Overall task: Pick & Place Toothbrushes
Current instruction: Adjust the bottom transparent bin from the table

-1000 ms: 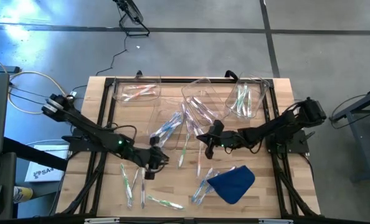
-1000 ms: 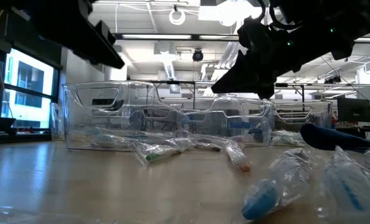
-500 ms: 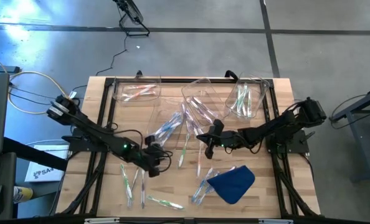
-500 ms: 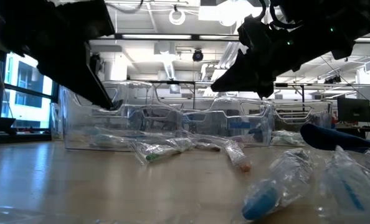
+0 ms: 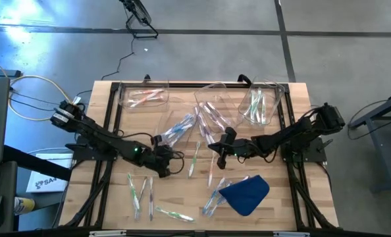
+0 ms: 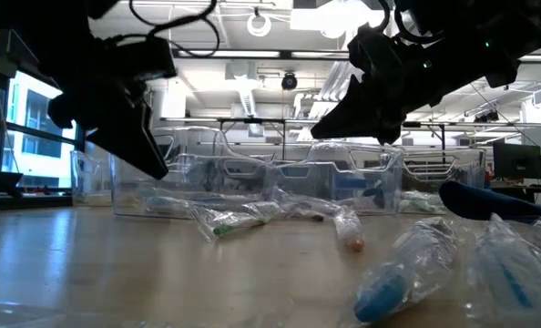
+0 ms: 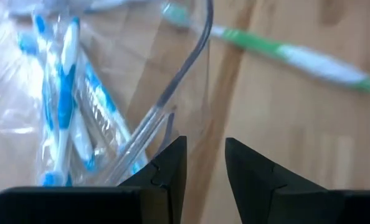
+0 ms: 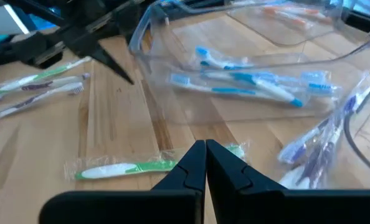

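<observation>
**Left claw part open beside the rim of a clear bin; right claw clenched and empty**

On the pale wooden worktop (image 5: 110, 197), the left claw (image 5: 161, 157) sits at about 9 o'clock from centre, its dark fingers (image 7: 166, 168) part open beside the thin rim of a clear plastic bin (image 5: 179, 128) that holds blue-and-white wrapped toothbrushes (image 7: 63, 106). In the left wrist view the bin's edge runs down behind the left finger, and a green-and-white toothbrush (image 7: 291, 56) lies on the wood just beyond it.

The right claw (image 5: 222, 148) hangs near the centre of the worktop, fingers pressed together with nothing between them. Just below it in the right wrist view lies a wrapped green-handled toothbrush (image 8: 126, 167), with the bin of blue brushes beyond.

More toothbrushes are scattered: a loose group (image 5: 143, 194) toward 7 o'clock, some in a clear bin (image 5: 143, 97) at 11 o'clock, others in a clear bin (image 5: 258, 105) at 1 o'clock. A crumpled dark blue cloth (image 5: 245, 193) lies toward 5 o'clock, beside a few wrapped brushes.
</observation>
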`<state>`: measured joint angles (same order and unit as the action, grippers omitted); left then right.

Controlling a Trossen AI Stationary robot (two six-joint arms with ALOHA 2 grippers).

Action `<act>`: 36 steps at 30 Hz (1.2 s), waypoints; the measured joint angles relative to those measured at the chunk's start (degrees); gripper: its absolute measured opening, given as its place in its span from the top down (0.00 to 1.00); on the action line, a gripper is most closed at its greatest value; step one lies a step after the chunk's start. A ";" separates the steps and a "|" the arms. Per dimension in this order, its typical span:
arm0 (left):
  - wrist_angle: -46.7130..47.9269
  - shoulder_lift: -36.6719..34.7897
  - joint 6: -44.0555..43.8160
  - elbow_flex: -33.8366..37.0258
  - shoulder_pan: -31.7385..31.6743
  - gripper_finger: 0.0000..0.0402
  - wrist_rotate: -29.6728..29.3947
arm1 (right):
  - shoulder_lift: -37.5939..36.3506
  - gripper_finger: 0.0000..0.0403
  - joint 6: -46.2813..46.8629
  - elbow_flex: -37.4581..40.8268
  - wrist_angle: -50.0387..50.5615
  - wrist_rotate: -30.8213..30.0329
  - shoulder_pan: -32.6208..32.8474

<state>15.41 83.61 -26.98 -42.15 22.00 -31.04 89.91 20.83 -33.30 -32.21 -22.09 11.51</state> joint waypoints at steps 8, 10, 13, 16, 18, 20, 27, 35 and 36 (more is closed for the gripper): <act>4.36 -0.09 -0.90 0.02 -0.54 0.74 0.84 | 0.00 0.99 1.87 0.00 1.72 0.00 0.00; 2.59 -0.09 -0.09 0.04 0.52 0.74 0.52 | 0.00 0.99 1.85 0.00 1.56 0.00 0.00; -3.96 -0.09 5.31 0.05 3.30 0.74 -0.71 | 0.00 0.99 1.80 0.00 0.43 1.68 -0.25; -12.05 -0.09 12.91 0.04 6.83 0.74 -2.71 | 0.00 0.99 1.84 0.00 -1.84 4.06 -0.42; -16.30 -0.43 17.75 0.04 9.33 0.74 -4.35 | 0.00 0.99 1.55 0.00 -3.33 4.09 -0.37; -18.37 -1.06 20.92 0.03 11.42 0.74 -5.54 | 0.00 0.99 1.32 -0.31 -3.67 4.07 -0.37; -20.04 -1.79 20.86 0.02 13.98 0.74 -13.54 | 0.00 0.99 -1.46 -3.83 -2.89 4.27 0.53; -34.26 -2.10 36.24 -0.33 14.61 0.74 -11.57 | 1.07 0.99 -6.30 -12.43 6.11 7.47 1.27; -34.57 -2.52 37.89 -0.46 14.91 0.74 -11.34 | 1.42 0.99 -7.13 -13.68 7.91 6.84 1.27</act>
<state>-19.17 81.09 10.92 -42.62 36.91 -42.38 91.33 13.70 -46.98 -24.30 -15.24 12.78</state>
